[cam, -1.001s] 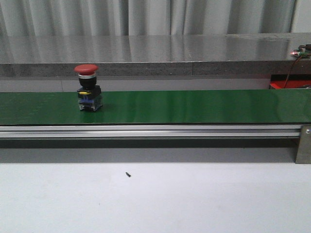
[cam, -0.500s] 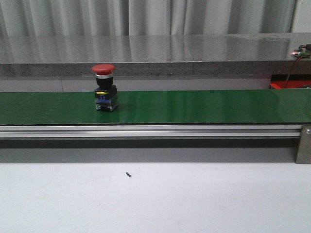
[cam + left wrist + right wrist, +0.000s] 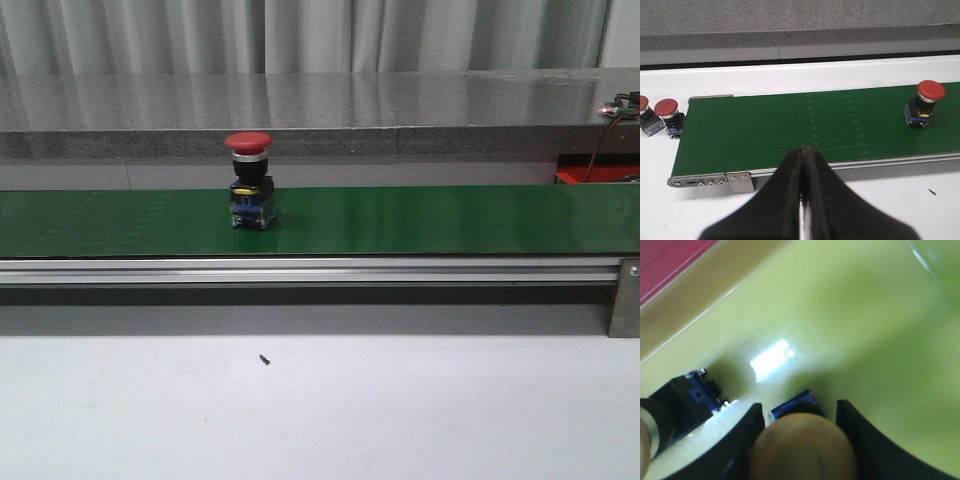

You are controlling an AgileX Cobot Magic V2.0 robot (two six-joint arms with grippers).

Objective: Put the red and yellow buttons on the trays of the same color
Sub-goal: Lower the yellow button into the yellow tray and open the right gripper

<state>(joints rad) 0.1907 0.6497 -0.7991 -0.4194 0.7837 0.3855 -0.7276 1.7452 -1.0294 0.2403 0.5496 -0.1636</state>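
Observation:
A red button [image 3: 250,184] stands upright on the green conveyor belt [image 3: 450,218], left of its middle. The left wrist view has it far along the belt [image 3: 924,103]. My left gripper [image 3: 803,152] is shut and empty, hovering before the belt's near rail. Two more red buttons [image 3: 667,116] sit off the belt's end. My right gripper [image 3: 799,407] is low over the yellow tray [image 3: 865,330] with a yellow button [image 3: 802,445] between its fingers; the button's blue base is at the tray floor. Another button [image 3: 675,407] lies beside it. A strip of red tray [image 3: 665,260] shows in one corner.
A grey stone ledge [image 3: 320,115] runs behind the belt. The belt's aluminium rail [image 3: 300,268] and an end bracket [image 3: 626,298] border the white table [image 3: 400,410]. A small dark screw [image 3: 264,358] lies on the table in front.
The red button has ridden the belt to the right, from the far left toward the middle. Nothing else in the front view has moved.

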